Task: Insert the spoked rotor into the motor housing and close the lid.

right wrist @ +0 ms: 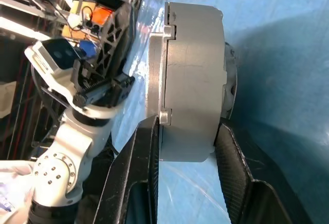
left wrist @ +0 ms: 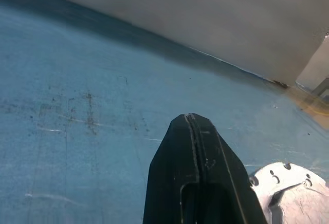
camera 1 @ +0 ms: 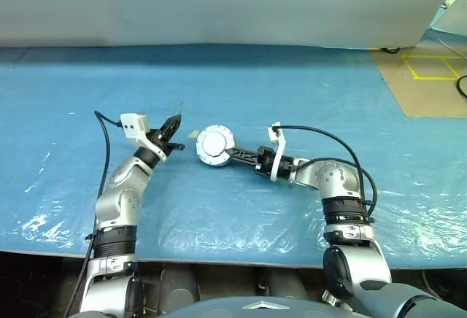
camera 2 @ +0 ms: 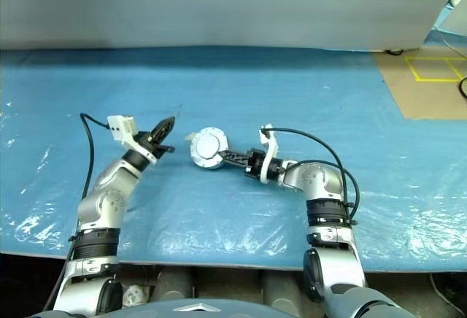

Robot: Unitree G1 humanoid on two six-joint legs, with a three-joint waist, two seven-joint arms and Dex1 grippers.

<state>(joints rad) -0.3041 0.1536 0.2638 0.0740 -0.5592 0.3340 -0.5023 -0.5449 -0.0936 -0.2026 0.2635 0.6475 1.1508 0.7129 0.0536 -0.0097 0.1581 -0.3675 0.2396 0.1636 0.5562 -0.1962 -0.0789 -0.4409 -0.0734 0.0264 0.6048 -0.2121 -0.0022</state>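
Right gripper (camera 1: 232,154): fingers clamped across the closed motor housing (camera 1: 214,146), lid (right wrist: 157,70) down.
Left gripper (camera 1: 170,130): pinched together, empty, just beside the housing.
Risk: lid may sit unseated; a squeeze could pop it.

Surface: table (camera 1: 306,99) lying under a blue plastic sheet (camera 1: 241,208), glossy and wrinkling near the front edge.
Marks: dark scuffs showing on the sheet in the left wrist view.
Small item: pale scrap (camera 1: 193,134) lying flat on the sheet, just beside the closed motor housing (camera 1: 214,145).
Far side: grey wall (camera 1: 219,4) running along the back.
Right edge: brown floor (camera 1: 427,84) bearing yellow tape lines (camera 1: 430,66).
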